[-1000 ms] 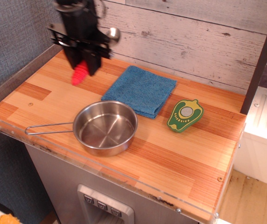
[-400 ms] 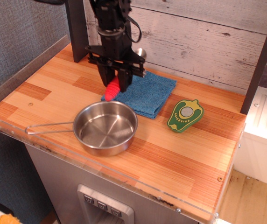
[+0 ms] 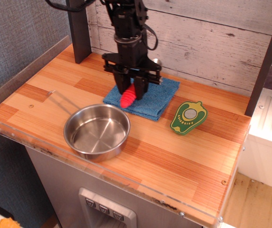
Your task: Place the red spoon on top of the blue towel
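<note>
My gripper (image 3: 132, 89) is shut on the red spoon (image 3: 128, 97). Its ribbed red handle pokes down and forward from between the fingers, and its silver bowl (image 3: 157, 62) shows behind the gripper. The spoon hangs over the front left part of the blue towel (image 3: 156, 96), which lies flat near the back of the wooden counter. The handle tip is close to the towel; I cannot tell if it touches.
A steel pan (image 3: 97, 131) with a thin wire handle (image 3: 62, 99) sits in front of the towel, close to the gripper. A green and yellow pepper toy (image 3: 189, 116) lies right of the towel. The plank wall (image 3: 207, 42) is behind, and a dark post (image 3: 79, 28) stands at back left.
The gripper has carried the spoon right, from the back left of the counter to over the towel. The pan has shifted left and its handle has swung from pointing left to pointing back left.
</note>
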